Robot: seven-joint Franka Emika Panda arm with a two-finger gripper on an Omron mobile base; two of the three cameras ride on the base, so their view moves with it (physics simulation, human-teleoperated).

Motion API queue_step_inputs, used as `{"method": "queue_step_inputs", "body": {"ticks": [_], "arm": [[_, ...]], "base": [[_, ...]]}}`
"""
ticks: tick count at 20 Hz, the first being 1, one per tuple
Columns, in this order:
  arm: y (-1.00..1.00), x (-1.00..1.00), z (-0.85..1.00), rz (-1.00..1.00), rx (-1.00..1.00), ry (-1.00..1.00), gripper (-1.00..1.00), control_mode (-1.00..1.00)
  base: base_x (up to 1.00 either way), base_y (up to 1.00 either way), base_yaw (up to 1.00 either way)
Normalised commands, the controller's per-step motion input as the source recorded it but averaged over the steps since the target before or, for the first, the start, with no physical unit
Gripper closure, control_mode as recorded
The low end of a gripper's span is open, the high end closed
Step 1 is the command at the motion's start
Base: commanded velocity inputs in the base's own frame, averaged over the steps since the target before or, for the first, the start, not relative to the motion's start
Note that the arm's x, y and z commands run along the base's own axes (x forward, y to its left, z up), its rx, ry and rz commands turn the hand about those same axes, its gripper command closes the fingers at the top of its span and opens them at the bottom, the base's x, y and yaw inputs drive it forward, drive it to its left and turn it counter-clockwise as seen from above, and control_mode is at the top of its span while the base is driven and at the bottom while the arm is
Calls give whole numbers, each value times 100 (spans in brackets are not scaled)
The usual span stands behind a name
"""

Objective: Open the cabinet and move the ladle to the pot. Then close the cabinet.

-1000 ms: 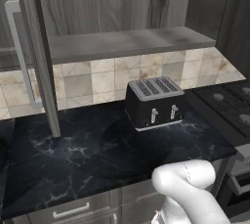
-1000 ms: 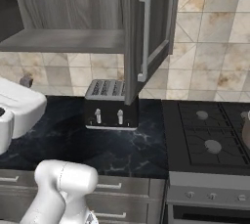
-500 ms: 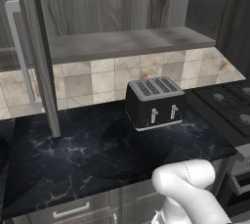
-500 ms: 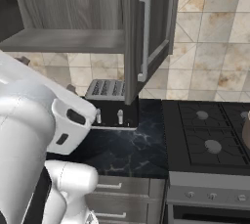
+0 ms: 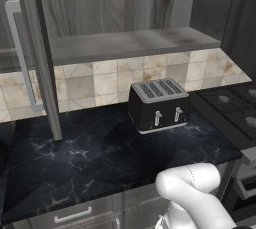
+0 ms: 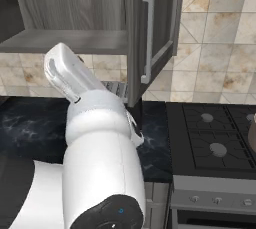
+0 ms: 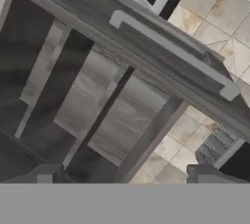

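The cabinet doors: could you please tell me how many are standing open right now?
2. The left door is swung out over the counter's left end; the right door is swung out beside the stove.

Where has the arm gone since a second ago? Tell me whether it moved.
Yes. In the right base view the arm has swung up from the lower left, now rising in front of the toaster, toward the open cabinet.

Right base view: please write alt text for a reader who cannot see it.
The robot's white arm rises in the foreground before an open wall cabinet, whose right door with a long silver handle stands swung out. To the right are a black stove and a tiled wall; a dark marble counter lies on the left.
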Motion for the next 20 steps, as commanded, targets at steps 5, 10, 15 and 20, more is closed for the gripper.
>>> {"method": "queue_step_inputs", "body": {"ticks": [5,10,15,20], "arm": [[-38,56,-11,8,37,0,-100,-100],[-31,53,-37,12,33,-1,-100,-100],[-36,57,-38,13,24,0,-100,-100],[-48,66,-19,24,11,-5,-100,-100]], "base": [[0,0,0],[0,0,0],[0,0,0],[0,0,0]]}}
